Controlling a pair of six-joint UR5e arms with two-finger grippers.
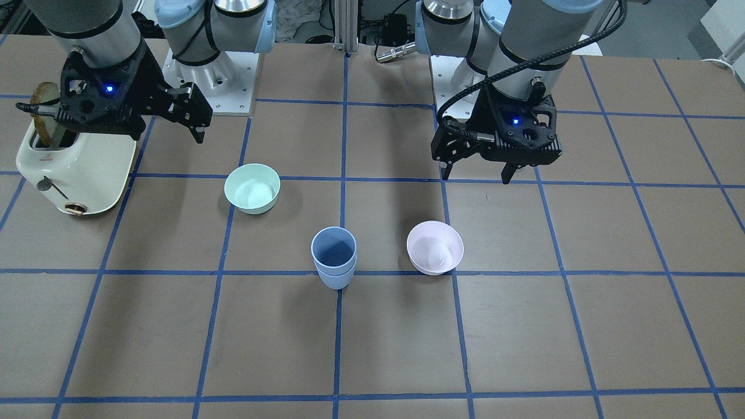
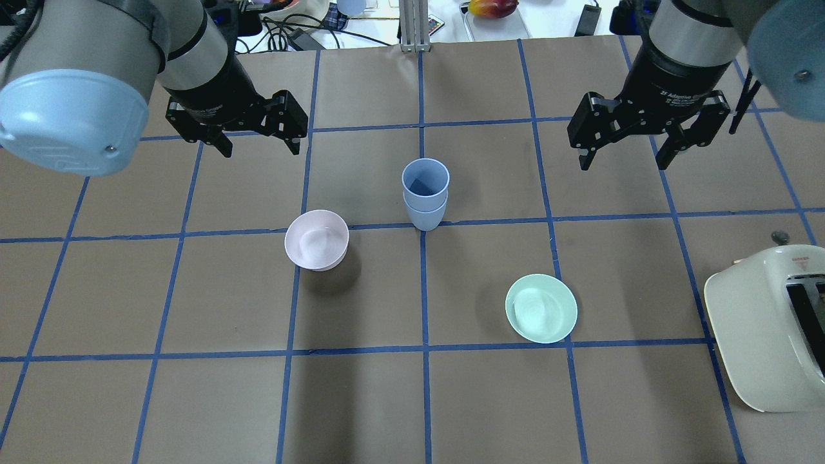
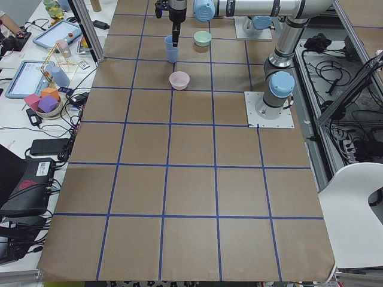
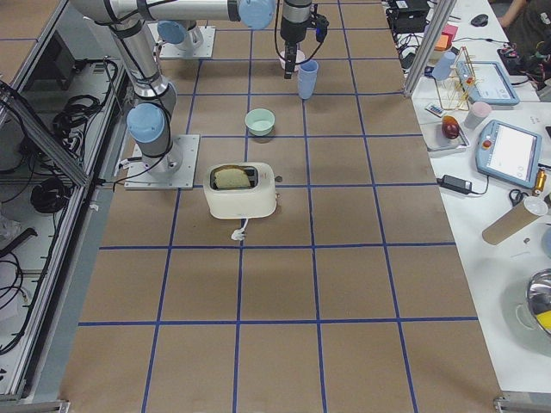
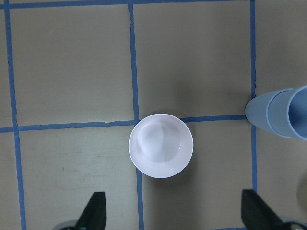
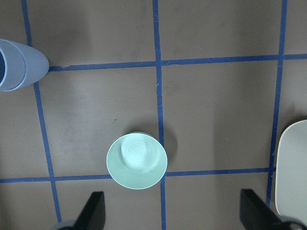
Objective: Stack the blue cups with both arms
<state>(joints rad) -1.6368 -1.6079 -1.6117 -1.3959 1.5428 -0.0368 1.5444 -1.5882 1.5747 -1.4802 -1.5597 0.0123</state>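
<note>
The two blue cups [image 2: 425, 193] stand upright near the table's middle, one nested inside the other, on a blue tape line. The stack also shows in the front view [image 1: 333, 259], at the right edge of the left wrist view [image 5: 278, 117] and at the left edge of the right wrist view [image 6: 17, 64]. My left gripper [image 2: 261, 145] is open and empty, raised above the table left of the stack, over the pink bowl. My right gripper [image 2: 622, 161] is open and empty, raised right of the stack. Neither touches the cups.
A pale pink bowl [image 2: 316, 240] sits left of and nearer than the stack, below the left gripper [image 5: 161, 145]. A mint-green bowl [image 2: 541, 308] sits to the near right [image 6: 136, 161]. A cream toaster [image 2: 767, 328] holding a slice of toast [image 1: 43, 113] stands at the right edge.
</note>
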